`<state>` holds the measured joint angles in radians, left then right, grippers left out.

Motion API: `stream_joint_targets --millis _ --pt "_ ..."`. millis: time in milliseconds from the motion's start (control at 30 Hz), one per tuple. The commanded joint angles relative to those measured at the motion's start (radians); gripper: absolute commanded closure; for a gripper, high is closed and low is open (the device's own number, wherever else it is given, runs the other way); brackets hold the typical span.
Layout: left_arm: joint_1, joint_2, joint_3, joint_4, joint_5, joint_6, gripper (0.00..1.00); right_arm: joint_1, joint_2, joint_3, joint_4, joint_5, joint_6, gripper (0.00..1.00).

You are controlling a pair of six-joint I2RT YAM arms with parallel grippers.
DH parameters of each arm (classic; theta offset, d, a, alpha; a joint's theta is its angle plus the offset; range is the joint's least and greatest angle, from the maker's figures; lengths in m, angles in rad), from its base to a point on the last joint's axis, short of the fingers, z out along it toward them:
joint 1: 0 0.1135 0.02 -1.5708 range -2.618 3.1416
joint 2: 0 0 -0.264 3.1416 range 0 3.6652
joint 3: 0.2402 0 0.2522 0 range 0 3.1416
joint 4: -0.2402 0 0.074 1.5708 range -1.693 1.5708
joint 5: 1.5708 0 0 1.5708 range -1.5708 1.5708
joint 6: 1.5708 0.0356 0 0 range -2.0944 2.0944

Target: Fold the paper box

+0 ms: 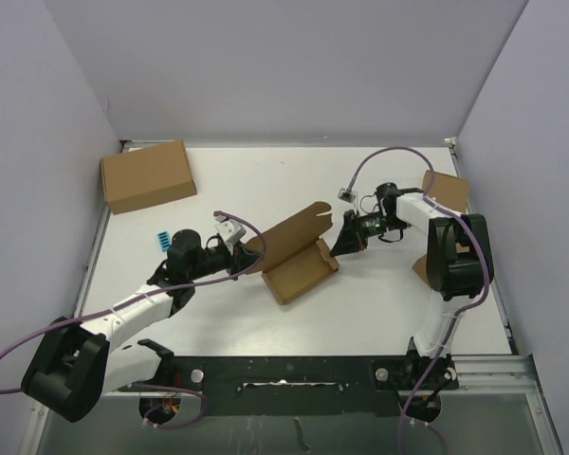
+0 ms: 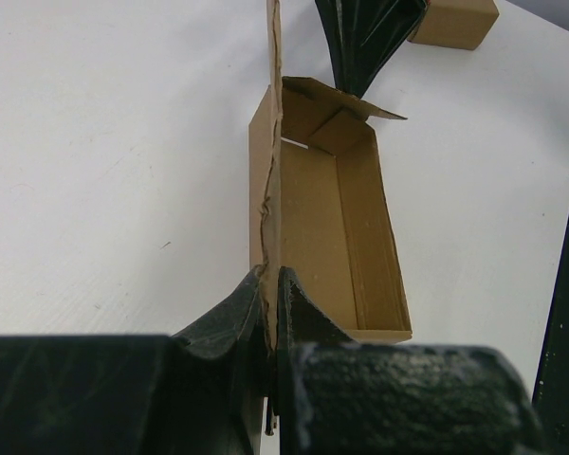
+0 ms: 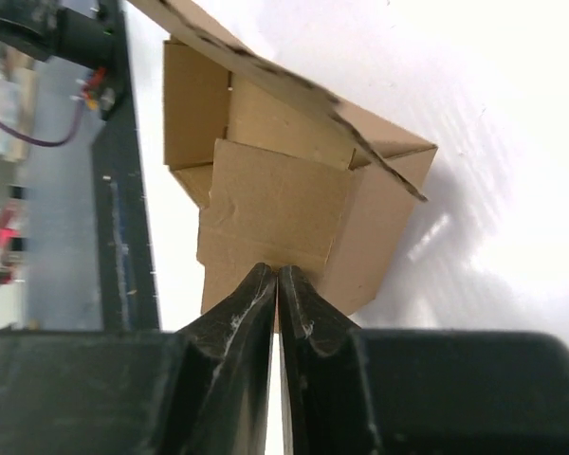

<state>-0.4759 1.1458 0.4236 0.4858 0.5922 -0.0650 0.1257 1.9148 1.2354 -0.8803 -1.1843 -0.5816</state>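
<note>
The paper box (image 1: 302,258) is half-folded in the middle of the table: an open oblong tray with its lid flap (image 1: 289,237) standing up. My left gripper (image 1: 251,256) is shut on the upright lid's edge, which sits pinched between the fingers in the left wrist view (image 2: 271,284) beside the open tray (image 2: 327,218). My right gripper (image 1: 339,248) is shut, with its tips against the box's far end. In the right wrist view the closed tips (image 3: 278,275) touch the end flap (image 3: 275,204). It also shows in the left wrist view (image 2: 360,43).
A larger closed brown carton (image 1: 147,175) lies at the back left. A small closed brown box (image 1: 446,190) lies at the back right. Another brown box (image 1: 422,268) sits behind the right arm, also in the left wrist view. A blue item (image 1: 158,238) lies near the left arm.
</note>
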Motion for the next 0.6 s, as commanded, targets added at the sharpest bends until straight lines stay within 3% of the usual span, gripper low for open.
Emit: stream_joint_targets --millis 0,200,433,567 --pt "0.005 -0.014 0.042 0.016 0.017 0.004 1.0 0.048 -0.124 -0.042 0.171 0.16 0.064 0.89" --pt "0.005 -0.024 0.043 0.01 0.015 0.003 1.0 0.109 -0.207 -0.092 0.266 0.327 0.086 0.82" --pt "0.005 -0.025 0.043 0.007 0.015 0.004 1.0 0.151 -0.235 -0.112 0.297 0.434 0.086 0.6" --pt "0.005 -0.024 0.043 0.008 0.015 0.003 1.0 0.167 -0.25 -0.123 0.317 0.478 0.082 0.55"
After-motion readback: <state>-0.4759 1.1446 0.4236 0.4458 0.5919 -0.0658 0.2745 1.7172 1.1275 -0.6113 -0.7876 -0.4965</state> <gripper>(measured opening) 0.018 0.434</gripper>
